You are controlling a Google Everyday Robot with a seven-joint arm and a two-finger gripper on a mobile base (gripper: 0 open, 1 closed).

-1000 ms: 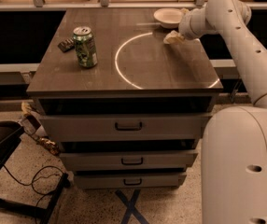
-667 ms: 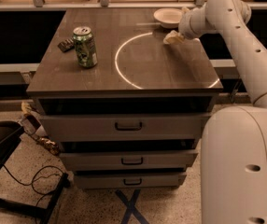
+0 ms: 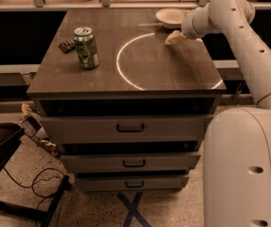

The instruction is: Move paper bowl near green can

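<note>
The green can stands upright near the left edge of the dark tabletop, its silver top showing. The white paper bowl rests at the far right corner of the tabletop. My gripper hangs at the bowl's near right rim, low over the table, its fingers open. It holds nothing that I can see.
A small dark flat object lies just left of the can. A bright ring of light marks the tabletop. Drawers sit below the top. My white arm and base fill the right side. A cable lies on the floor.
</note>
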